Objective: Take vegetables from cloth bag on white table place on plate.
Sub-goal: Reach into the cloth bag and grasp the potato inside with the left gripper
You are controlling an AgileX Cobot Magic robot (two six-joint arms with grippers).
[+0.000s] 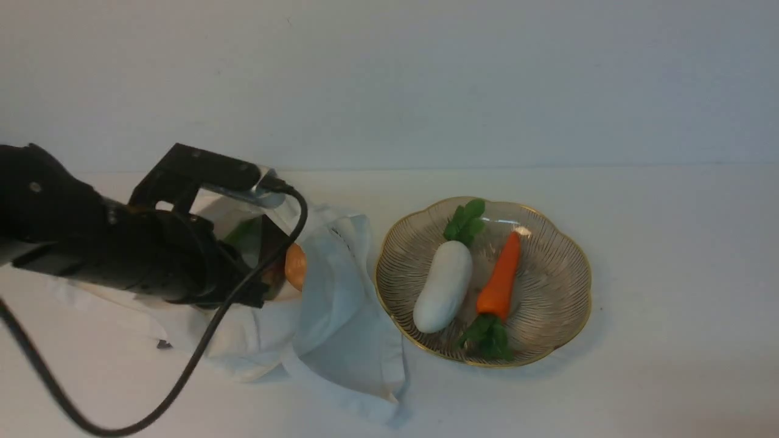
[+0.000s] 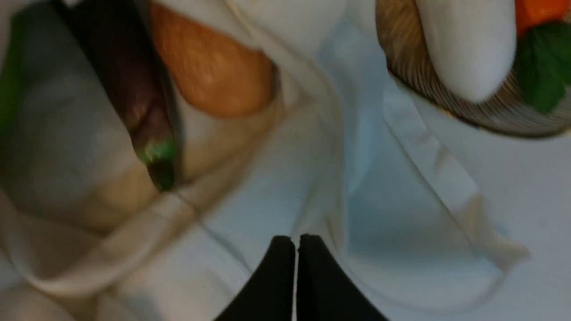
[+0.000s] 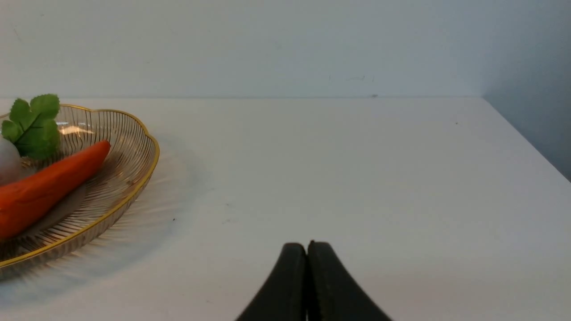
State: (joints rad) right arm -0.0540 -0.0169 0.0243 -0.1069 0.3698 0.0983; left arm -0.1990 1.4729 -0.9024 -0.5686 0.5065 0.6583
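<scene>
The off-white cloth bag (image 1: pixel 347 322) lies open on the white table (image 1: pixel 669 274), left of the plate (image 1: pixel 585 274). In the left wrist view the bag (image 2: pixel 267 196) holds the tan potato (image 2: pixel 214 71), the dark purple eggplant (image 2: pixel 134 98) and a green pod (image 2: pixel 11 76). The potato (image 1: pixel 296 266) and a bit of the green pod (image 1: pixel 243 233) also show in the front view. My left gripper (image 2: pixel 296 243) is shut and empty, over the bag's fabric near its mouth. My right gripper (image 3: pixel 307 247) is shut and empty above bare table, beside the plate (image 3: pixel 134 169).
The plate holds a white radish (image 1: pixel 443 286) and an orange carrot (image 1: pixel 500 280), both with green leaves. My left arm (image 1: pixel 122 249) and its black cable (image 1: pixel 201 347) cover much of the bag. The table's side edge (image 3: pixel 526 138) runs on the side away from the plate.
</scene>
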